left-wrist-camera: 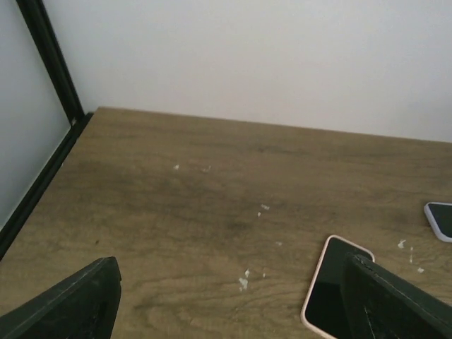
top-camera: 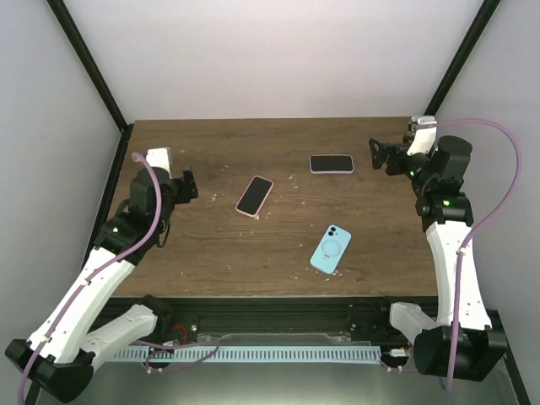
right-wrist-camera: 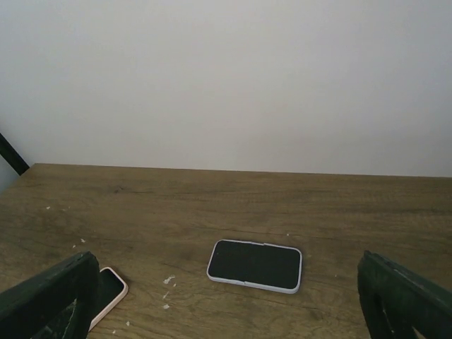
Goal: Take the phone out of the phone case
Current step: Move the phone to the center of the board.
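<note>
Both hands stand wide open, gripping nothing: the left hand (top-camera: pixel 189 186) over the left of the wooden surface (top-camera: pixel 211 245), the right hand (top-camera: pixel 380 157) at its far right. Between them lie a pink-cased phone (top-camera: pixel 254 196) screen up, a pale-cased phone (top-camera: pixel 331 164) further back, and a blue phone case (top-camera: pixel 331 249) back up nearer the front, all apart
</note>
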Motion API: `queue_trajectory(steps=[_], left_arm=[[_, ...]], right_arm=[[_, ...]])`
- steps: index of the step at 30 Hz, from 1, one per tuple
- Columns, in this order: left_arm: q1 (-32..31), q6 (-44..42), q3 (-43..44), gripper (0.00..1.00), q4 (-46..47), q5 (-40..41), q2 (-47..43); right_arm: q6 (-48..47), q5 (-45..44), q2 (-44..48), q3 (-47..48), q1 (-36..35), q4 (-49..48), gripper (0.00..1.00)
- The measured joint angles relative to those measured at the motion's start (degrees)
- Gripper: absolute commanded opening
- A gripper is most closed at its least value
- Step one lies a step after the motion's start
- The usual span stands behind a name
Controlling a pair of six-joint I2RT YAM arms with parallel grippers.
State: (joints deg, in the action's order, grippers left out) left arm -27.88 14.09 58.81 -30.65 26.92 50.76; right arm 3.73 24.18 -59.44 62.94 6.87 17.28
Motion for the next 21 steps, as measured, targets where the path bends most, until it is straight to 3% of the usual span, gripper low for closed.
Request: queue_trajectory(steps=[7,12,17,21], left_arm=[[2.01,6.23,0.11,0.85,-3.74,-1.95,2.58],[1.07,7.78,-1.31,0.78,-2.56,-9.38,4.2],[-6.67,8.0,-1.53,0.76,0.31,-16.59,8.96],[-16.96,7.85,4.44,0.9,-1.11,-16.96,21.68]], right_arm=[[-0.59,-0.33,0.39,-0.9,-0.33,0.68,1.0],[-6.49,1.25,1.46,-5.42,-0.39,1.22,1.0],[-10.49,1.73,-0.72,-11.37,-0.48,1.53,1.0],[-11.61,1.57,-3.41,-17.27,-0.39,0.63,1.0]])
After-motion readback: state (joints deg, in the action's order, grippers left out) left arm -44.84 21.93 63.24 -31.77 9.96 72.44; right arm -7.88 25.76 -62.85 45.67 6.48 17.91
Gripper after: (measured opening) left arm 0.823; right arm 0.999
